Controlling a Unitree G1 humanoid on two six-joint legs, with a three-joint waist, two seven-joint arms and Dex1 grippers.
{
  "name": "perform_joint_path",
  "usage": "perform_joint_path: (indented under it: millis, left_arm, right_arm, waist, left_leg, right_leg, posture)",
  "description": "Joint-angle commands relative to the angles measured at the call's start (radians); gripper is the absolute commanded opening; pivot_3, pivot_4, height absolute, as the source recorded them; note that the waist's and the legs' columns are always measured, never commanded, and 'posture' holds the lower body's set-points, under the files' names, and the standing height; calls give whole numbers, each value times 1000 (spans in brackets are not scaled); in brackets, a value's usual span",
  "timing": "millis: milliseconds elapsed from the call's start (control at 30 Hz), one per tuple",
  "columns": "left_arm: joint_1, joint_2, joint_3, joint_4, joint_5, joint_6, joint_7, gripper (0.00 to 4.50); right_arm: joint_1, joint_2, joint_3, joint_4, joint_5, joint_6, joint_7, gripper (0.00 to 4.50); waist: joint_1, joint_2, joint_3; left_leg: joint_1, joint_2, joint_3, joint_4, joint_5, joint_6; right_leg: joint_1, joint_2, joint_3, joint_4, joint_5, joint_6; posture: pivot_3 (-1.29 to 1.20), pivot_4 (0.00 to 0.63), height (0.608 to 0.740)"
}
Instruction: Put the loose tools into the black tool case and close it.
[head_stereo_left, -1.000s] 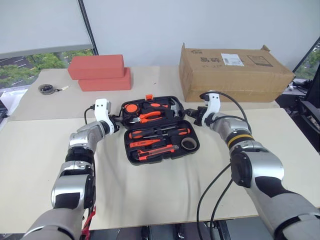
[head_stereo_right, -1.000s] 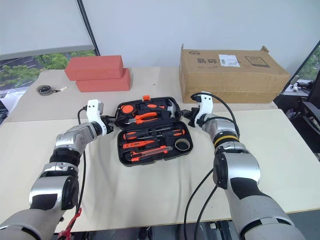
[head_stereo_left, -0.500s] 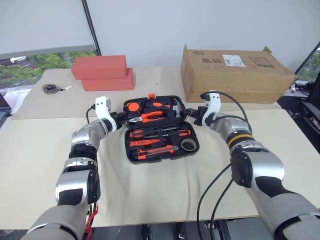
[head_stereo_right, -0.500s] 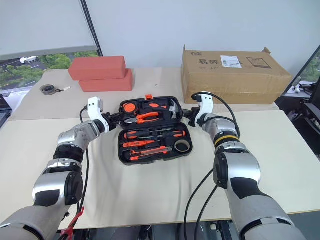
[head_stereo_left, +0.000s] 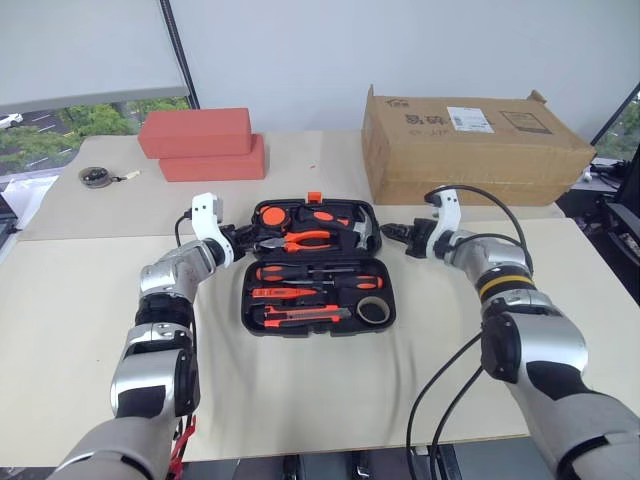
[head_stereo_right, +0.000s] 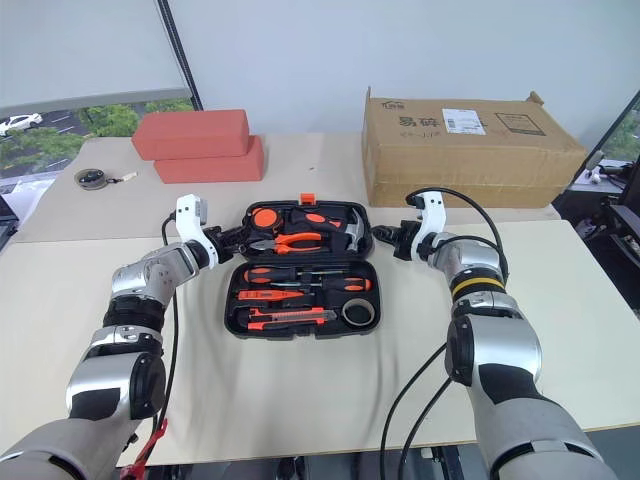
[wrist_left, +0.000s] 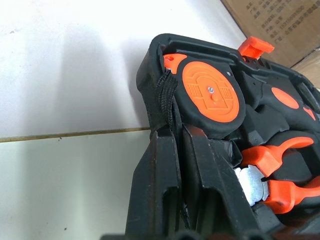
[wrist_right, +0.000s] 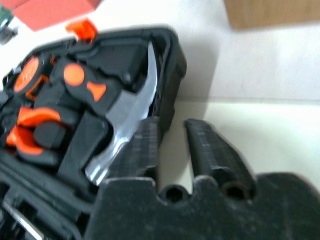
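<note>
On the middle of the pale surface (head_stereo_left: 300, 390) lies the black tool case (head_stereo_left: 318, 266), wide open and flat; its far half holds a round orange tape measure (head_stereo_left: 267, 215), orange pliers (head_stereo_left: 305, 239) and a steel hammer (head_stereo_left: 361, 229); its near half holds long screwdrivers (head_stereo_left: 315, 272) with orange and black handles, a small orange screwdriver (head_stereo_left: 275, 293), an orange and black knife (head_stereo_left: 308, 316) and a small grey tape ring (head_stereo_left: 372, 311); a small orange latch (head_stereo_left: 314, 197) sticks up at the far edge of the case.

At the far left corner of the case sits the left end effector (head_stereo_left: 240, 240); its two black fingers (wrist_left: 165, 175) are squeezed together on the rim of the case, next to the tape measure; the right end effector (head_stereo_left: 395, 233) is just off the far right corner, beside the hammer; its fingers (wrist_right: 210, 147) stand a little apart with nothing between them, and one finger sits close against the outer wall of the case.

Farther back, a brown cardboard box (head_stereo_left: 470, 143) stands behind the right side; two red blocks (head_stereo_left: 200, 145) are stacked behind the left side; a dark round disc with a cord (head_stereo_left: 94, 177) lies far off to the left.
</note>
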Motion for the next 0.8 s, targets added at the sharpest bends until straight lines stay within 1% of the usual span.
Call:
perform_joint_path:
  millis: [33,200,367,500,533,633,700,800]
  left_arm:
    - [12,-17,-19,0,5,8,-13,0]
    - [4,-20,-18,8,8,3,-12,0]
    - [-1,-16,-15,5,7,5,-10,0]
    - [8,-9,-12,-11,4,13,-9,0]
    - [13,-7,-13,-20,3,18,-12,0]
    - [33,1,-25,-60,-6,44,-44,0]
    - [75,18,-49,-150,-30,93,-109,0]
    - [147,75,-64,-314,-92,185,-214,0]
  right_arm:
    - [1,2,-11,-78,37,50,-15,1509]
    - [-5,23,-20,-87,62,71,-29,1509]
    - [-6,27,-9,-80,52,40,-42,1509]
    - [-9,22,-12,-78,60,41,-37,470]
    - [-10,21,-12,-80,61,41,-36,61]
    - [-10,21,-10,-86,63,45,-32,23]
    - [-7,20,-6,-98,64,49,-24,23]
    - [2,10,-1,-124,72,50,2,23]
  waist:
    - [0,0,0]
    - [1,0,0]
    - [2,0,0]
    - [1,0,0]
    - [1,0,0]
    - [1,0,0]
    - [0,0,0]
    - [-1,0,0]
  left_leg:
    - [0,0,0,0,0,0]
    - [0,0,0,0,0,0]
    - [0,0,0,0,0,0]
    - [0,0,0,0,0,0]
    - [0,0,0,0,0,0]
    - [0,0,0,0,0,0]
    - [0,0,0,0,0,0]
    - [0,0,0,0,0,0]
  right_leg:
    - [0,0,0,0,0,0]
    - [0,0,0,-1,0,0]
    - [0,0,0,0,0,0]
    - [0,0,0,0,0,0]
    - [0,0,0,0,0,0]
    - [0,0,0,-1,0,0]
    - [0,0,0,-1,0,0]
    - [-1,0,0,0,0,0]
  posture:
    - [0,150,712]
    - [0,150,712]
    - [0,150,712]
    - [0,150,712]
    - [0,150,712]
    - [0,150,712]
    - [0,150,712]
    - [0,150,712]
